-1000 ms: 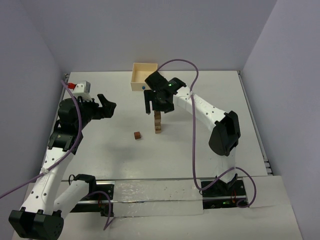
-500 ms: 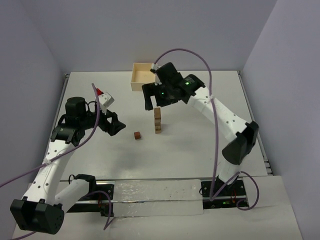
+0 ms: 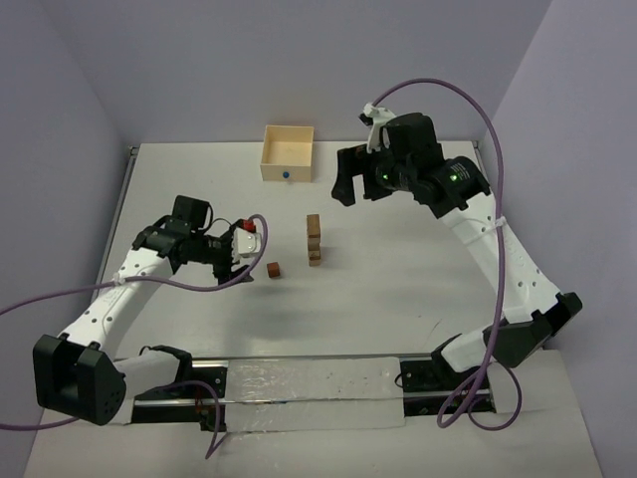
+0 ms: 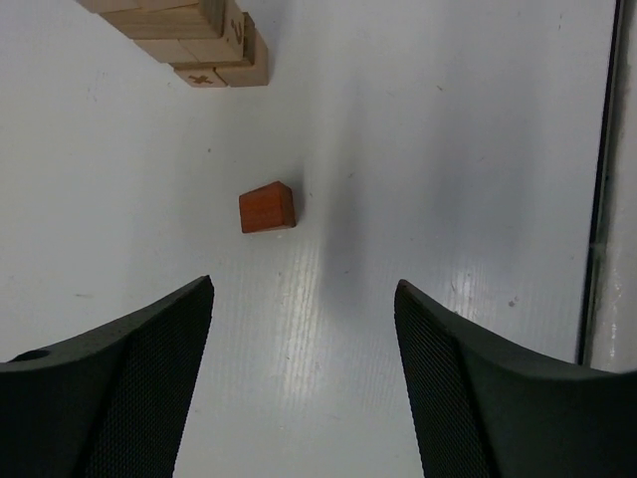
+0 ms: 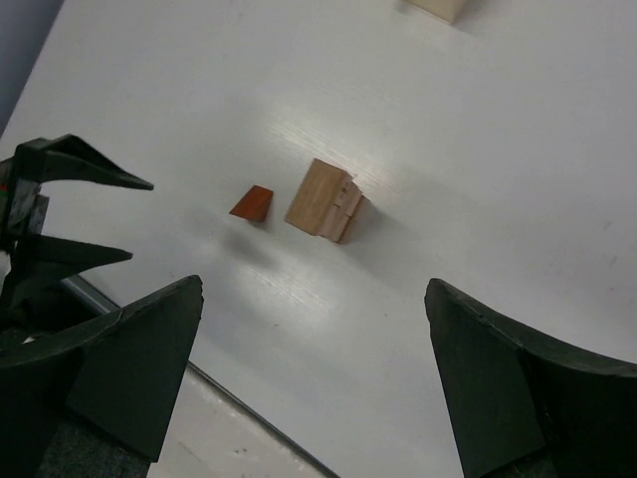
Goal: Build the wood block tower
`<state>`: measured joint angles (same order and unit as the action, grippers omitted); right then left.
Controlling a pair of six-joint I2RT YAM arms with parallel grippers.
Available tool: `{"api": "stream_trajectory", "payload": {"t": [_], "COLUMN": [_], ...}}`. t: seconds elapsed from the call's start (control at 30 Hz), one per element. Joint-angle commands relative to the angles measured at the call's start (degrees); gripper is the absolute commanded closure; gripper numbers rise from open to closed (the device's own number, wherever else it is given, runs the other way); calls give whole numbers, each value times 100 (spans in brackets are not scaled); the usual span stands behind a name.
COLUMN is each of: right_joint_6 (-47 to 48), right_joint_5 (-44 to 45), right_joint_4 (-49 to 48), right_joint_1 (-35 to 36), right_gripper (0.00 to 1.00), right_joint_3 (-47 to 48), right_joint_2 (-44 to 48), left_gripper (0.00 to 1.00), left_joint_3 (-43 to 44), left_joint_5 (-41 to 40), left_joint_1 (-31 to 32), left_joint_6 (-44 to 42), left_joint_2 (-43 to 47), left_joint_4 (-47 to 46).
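From above, the narrow tower of small tan and brown wooden blocks (image 3: 314,239) stands upright near the middle of the white table (image 3: 398,269). A single loose reddish-brown wooden cube (image 3: 273,269) lies just to its left, apart from it. The pale square wooden box with a blue dot (image 3: 288,152) sits near the back edge. The left gripper (image 3: 242,261) is low over the table close beside the loose cube, while the right gripper (image 3: 360,191) hangs high, behind and to the right of the tower. In the left wrist view, the left gripper (image 4: 304,289) has its jaws spread and empty, the cube (image 4: 267,207) lies ahead of them, and the tower's base (image 4: 204,45) shows beyond. In the right wrist view, the right gripper (image 5: 314,289) is spread wide and holds nothing. Far below it are the tower (image 5: 323,199) and the cube (image 5: 252,202).
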<state>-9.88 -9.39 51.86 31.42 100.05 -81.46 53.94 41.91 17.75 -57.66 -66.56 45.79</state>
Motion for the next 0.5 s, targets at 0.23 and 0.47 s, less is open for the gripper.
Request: {"api": "stream_trajectory", "payload": {"t": [0.23, 0.47], "right_joint_6": [34, 108], "right_joint_5": [-398, -513], "right_joint_4": [-171, -53], "right_joint_1": [-839, -1101], "right_gripper": [0, 0], "right_joint_3": [-424, -299], "right_joint_2": [297, 274], "left_gripper": [12, 13], "left_joint_3": [107, 1323], "left_joint_5": [-783, -1808], "left_joint_1": [393, 1106], "left_joint_6": [-5515, -6501], "left_joint_2": [-322, -1769], "left_joint_4": [1083, 2218]}}
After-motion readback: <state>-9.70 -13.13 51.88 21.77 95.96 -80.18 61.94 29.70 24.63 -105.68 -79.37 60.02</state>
